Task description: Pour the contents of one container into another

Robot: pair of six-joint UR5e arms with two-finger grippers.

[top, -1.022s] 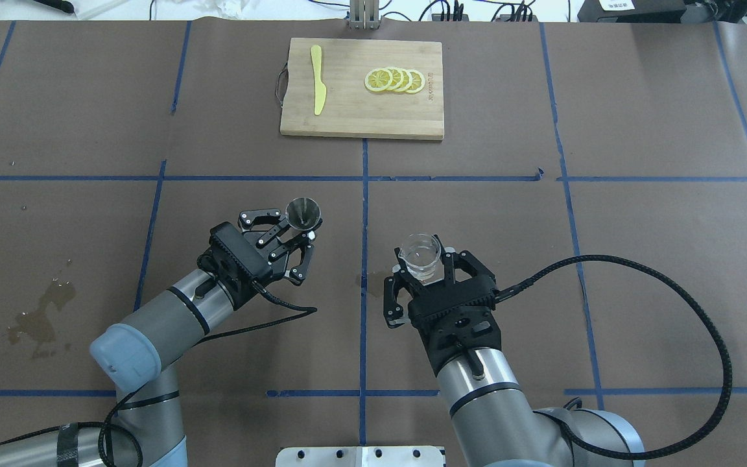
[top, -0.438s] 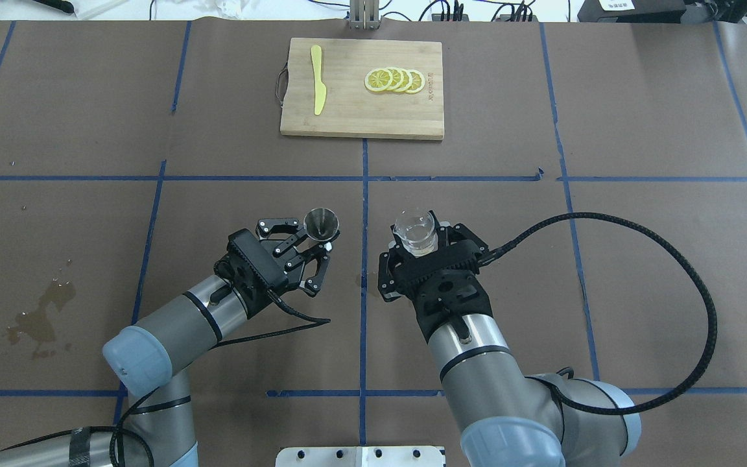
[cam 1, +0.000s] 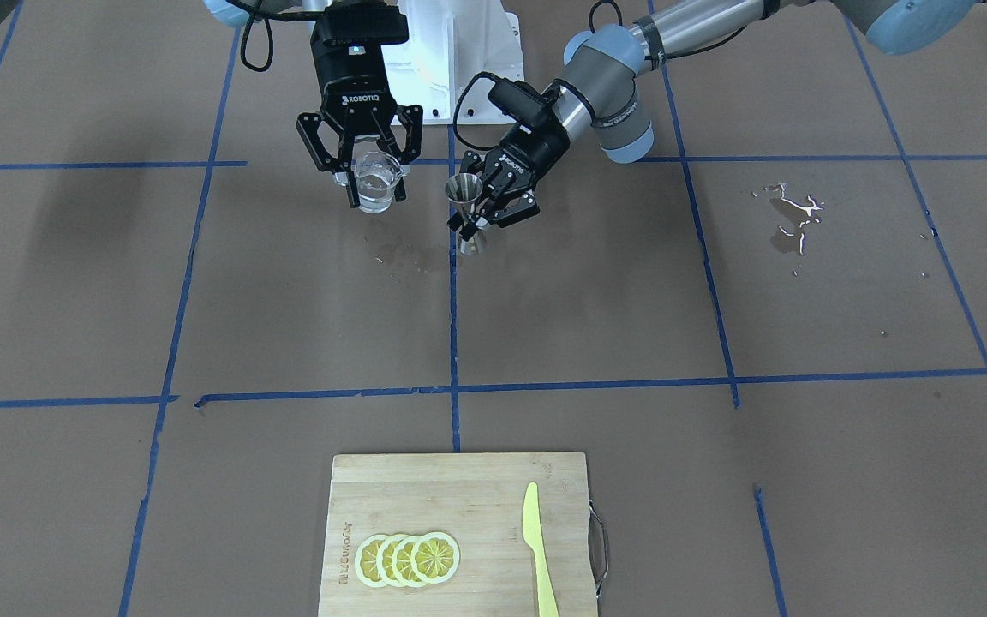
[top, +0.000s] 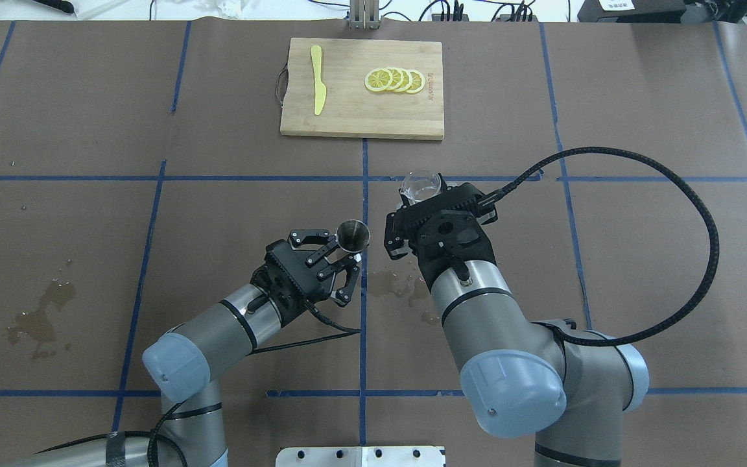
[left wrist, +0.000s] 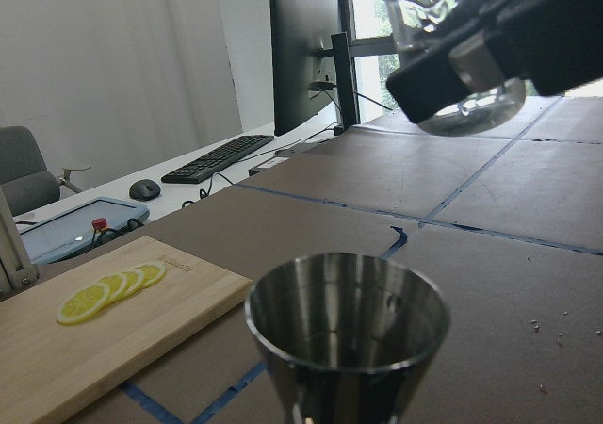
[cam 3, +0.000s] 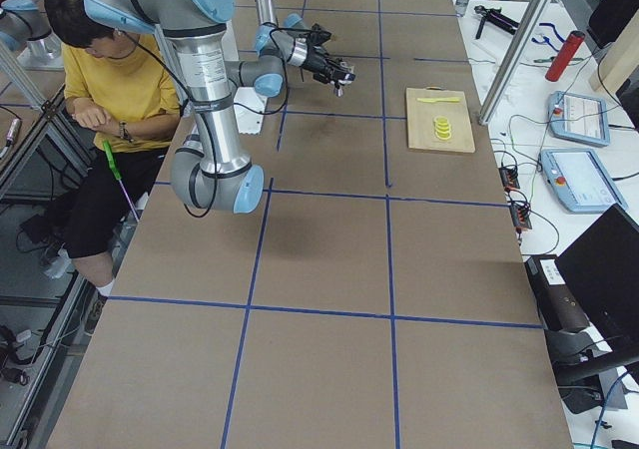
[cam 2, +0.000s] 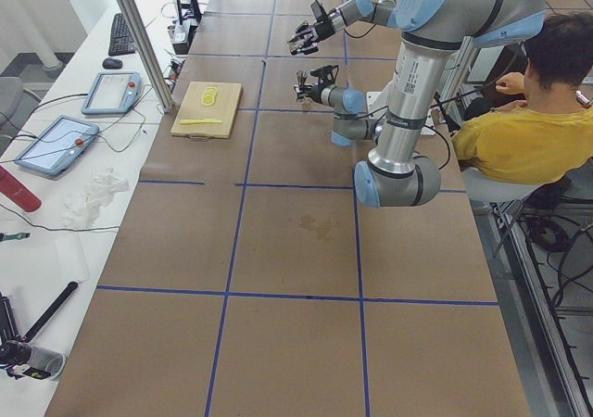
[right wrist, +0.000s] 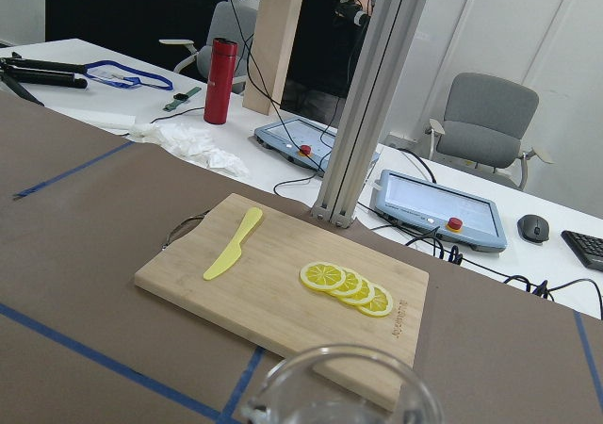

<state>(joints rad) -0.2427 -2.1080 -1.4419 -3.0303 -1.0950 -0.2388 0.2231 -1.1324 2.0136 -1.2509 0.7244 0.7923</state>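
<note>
**Glass cup and jigger both held above the worktop**

The one clear glass cup, with a little clear liquid in its bottom, is up off the worktop, clamped between the right arm's fingers. The black body above those fingers bears the white word "ROBOTIQ". Just beside the cup but apart from it, the one steel jigger stands upright, mouth up, with the left arm's fingers closed on its narrow waist. In the left wrist view the cup hangs higher than the jigger's mouth and beyond it.

Two wet patches mark the brown paper: one below the two arms, one well off on the robot's left. At the far edge lies one wooden board carrying four overlapping lemon slices and one yellow knife. The writing burnt in along the board's short edge is too small to read.
</note>
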